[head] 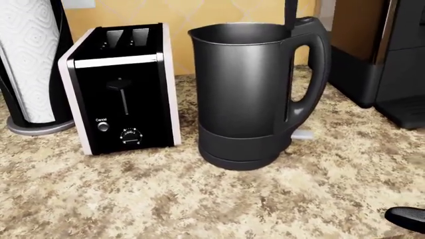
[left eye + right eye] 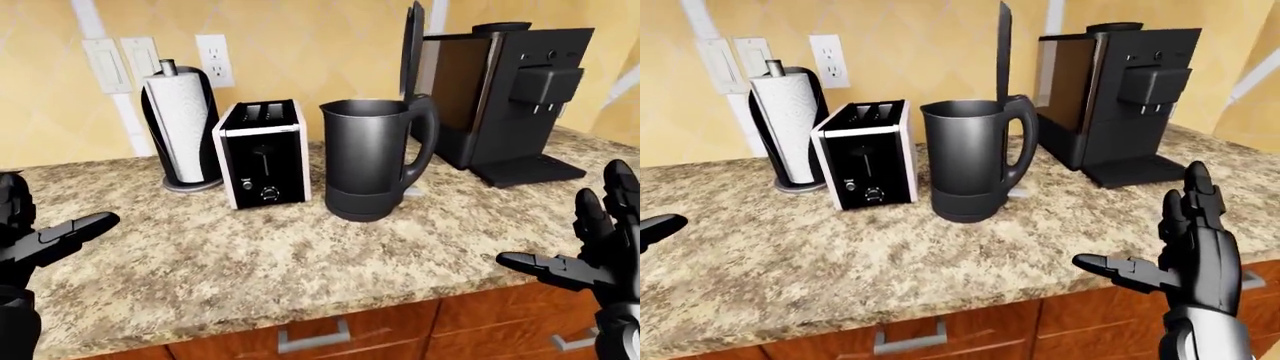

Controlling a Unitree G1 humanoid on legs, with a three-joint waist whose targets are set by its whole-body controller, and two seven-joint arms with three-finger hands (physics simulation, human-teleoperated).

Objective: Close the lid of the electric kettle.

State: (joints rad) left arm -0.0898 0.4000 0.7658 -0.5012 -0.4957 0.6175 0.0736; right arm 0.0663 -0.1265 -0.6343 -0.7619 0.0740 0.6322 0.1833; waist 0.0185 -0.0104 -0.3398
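The dark grey electric kettle (image 2: 372, 157) stands on the granite counter (image 2: 230, 262), with its handle to the right. Its lid (image 2: 412, 49) stands upright, open, above the handle; it also shows in the right-eye view (image 2: 1004, 49). My left hand (image 2: 40, 240) is open at the left edge of the left-eye view, low over the counter, far from the kettle. My right hand (image 2: 1185, 247) is open at the lower right of the right-eye view, over the counter's near edge, well short of the kettle.
A black and white toaster (image 2: 262, 154) stands just left of the kettle. A paper towel roll (image 2: 182, 124) stands further left. A black coffee machine (image 2: 505, 94) stands to the right of the kettle. Wooden drawers (image 2: 320, 337) lie under the counter.
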